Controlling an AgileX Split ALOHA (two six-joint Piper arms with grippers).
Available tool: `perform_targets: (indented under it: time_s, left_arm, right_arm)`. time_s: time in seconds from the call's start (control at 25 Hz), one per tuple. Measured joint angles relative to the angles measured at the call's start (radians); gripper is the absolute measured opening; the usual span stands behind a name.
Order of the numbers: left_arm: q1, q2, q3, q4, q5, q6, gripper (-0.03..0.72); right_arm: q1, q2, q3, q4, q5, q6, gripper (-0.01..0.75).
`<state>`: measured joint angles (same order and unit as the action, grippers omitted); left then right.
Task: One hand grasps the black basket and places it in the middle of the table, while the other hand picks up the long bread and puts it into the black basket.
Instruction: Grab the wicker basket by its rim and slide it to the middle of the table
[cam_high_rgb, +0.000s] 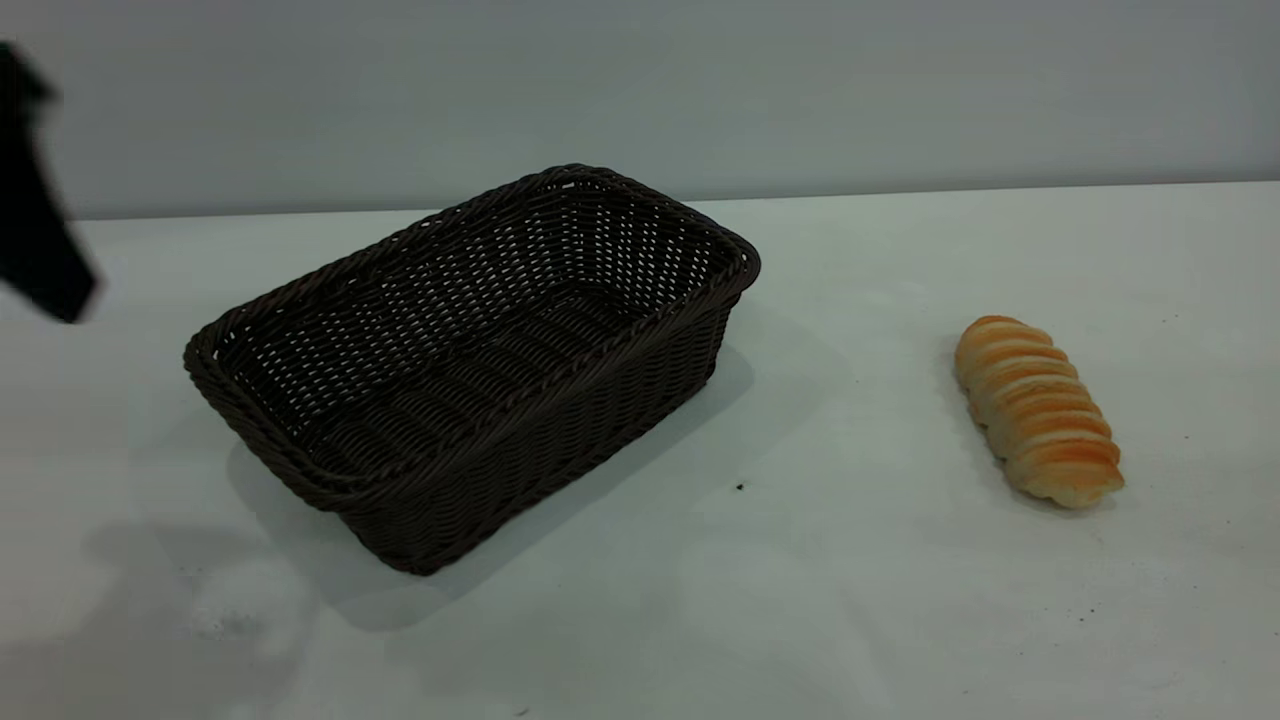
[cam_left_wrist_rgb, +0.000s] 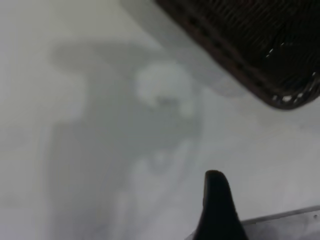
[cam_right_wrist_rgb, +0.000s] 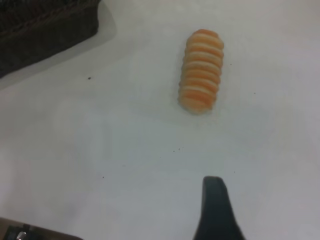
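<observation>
Sitting askew on the plain white tabletop (cam_high_rgb: 850, 580), the dark brown-black rectangular woven wicker basket (cam_high_rgb: 470, 365) with its braided rim stands empty, well apart from the small ridged golden-orange and cream loaf (cam_high_rgb: 1038, 410) lying flat to its right. Left tool (cam_high_rgb: 35, 215) hangs blurred above the tabletop's left edge, clear of the basket; right tool (cam_right_wrist_rgb: 216, 212) hovers over bare surface near the loaf. Whether either tool is parted or closed, I cannot tell.

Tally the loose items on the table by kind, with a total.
Black wicker basket: 1
Long bread: 1
Total: 2, both on the white table, set apart, bread outside the basket and neither held by a pincer.
</observation>
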<state>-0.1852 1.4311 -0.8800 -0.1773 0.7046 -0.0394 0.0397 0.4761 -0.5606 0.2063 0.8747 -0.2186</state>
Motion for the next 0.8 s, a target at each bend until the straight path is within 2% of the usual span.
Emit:
perform_targets:
  time_s: [0.28, 0.64, 0.8]
  left_arm:
    - [-0.078, 0.219, -0.129, 0.056, -0.018, -0.170, 0.564]
    - [-0.054, 0.336, -0.146, 0.080, -0.039, -0.610, 0.564]
    - [-0.054, 0.370, -0.146, 0.053, -0.101, -0.698, 0.564]
  right_arm:
    - [0.000, 0.000, 0.000, 0.001, 0.000, 0.000, 0.505]
    - [0.000, 0.000, 0.000, 0.001, 0.005, -0.001, 0.505]
    - [0.000, 0.000, 0.000, 0.001, 0.024, -0.002, 0.505]
